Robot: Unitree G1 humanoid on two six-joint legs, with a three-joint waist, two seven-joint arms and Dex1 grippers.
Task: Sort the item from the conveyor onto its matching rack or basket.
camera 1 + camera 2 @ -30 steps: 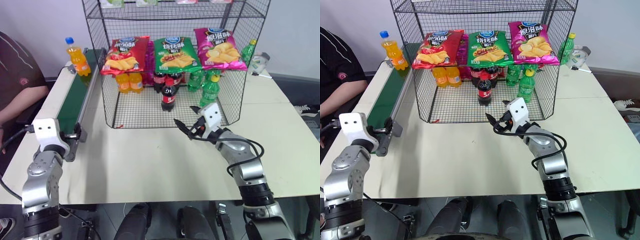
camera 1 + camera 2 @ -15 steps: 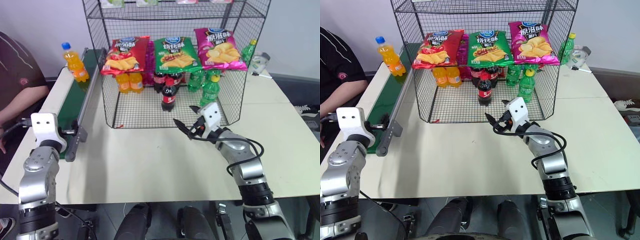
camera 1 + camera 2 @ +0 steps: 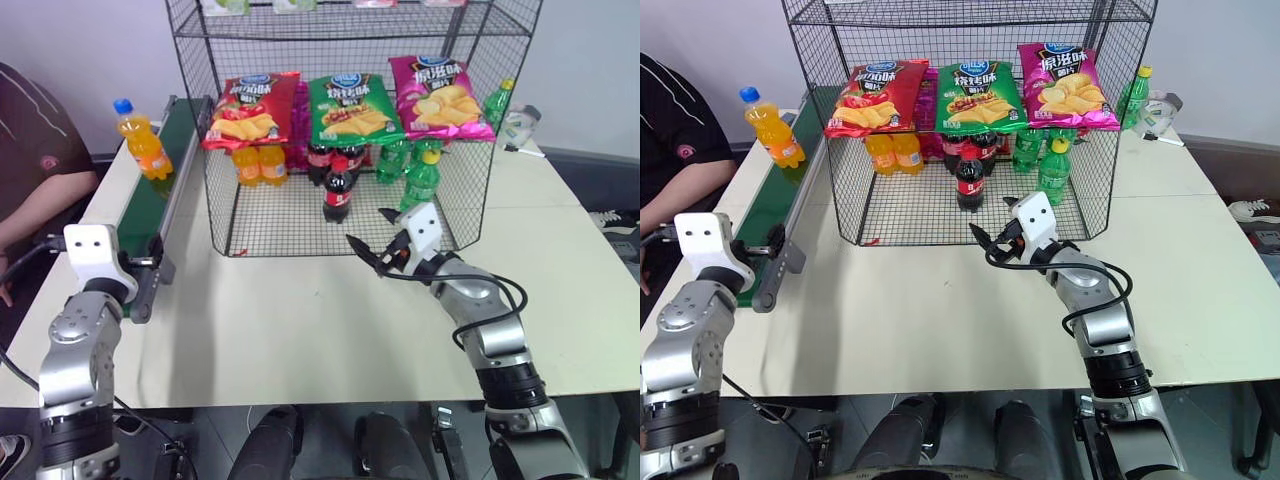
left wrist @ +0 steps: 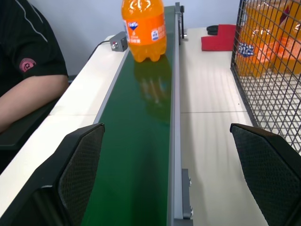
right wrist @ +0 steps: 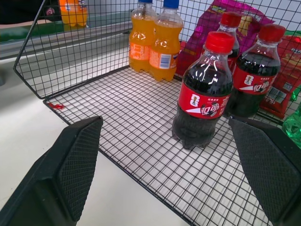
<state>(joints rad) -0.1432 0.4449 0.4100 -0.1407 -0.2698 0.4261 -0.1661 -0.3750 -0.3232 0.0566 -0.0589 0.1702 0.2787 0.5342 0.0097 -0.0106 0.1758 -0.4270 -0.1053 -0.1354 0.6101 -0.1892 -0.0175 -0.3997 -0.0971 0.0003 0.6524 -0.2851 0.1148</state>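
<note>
On the conveyor (image 3: 150, 205) we see the orange soda bottle (image 3: 143, 143) well ahead of our wide-open left gripper (image 4: 171, 176).

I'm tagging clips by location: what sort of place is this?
Likely an indoor lab or demo mock-up of shop sorting: a white table carrying a small green conveyor, and a black wire rack stocked with crisp bags and soda bottles.

The orange soda bottle (image 4: 143, 29) is clear glossy plastic. The conveyor (image 4: 136, 155) has a smooth, faintly reflective green belt in grey metal. The rack (image 3: 240, 215) is black wire mesh; crisp bags (image 3: 350, 108) shine.
</note>
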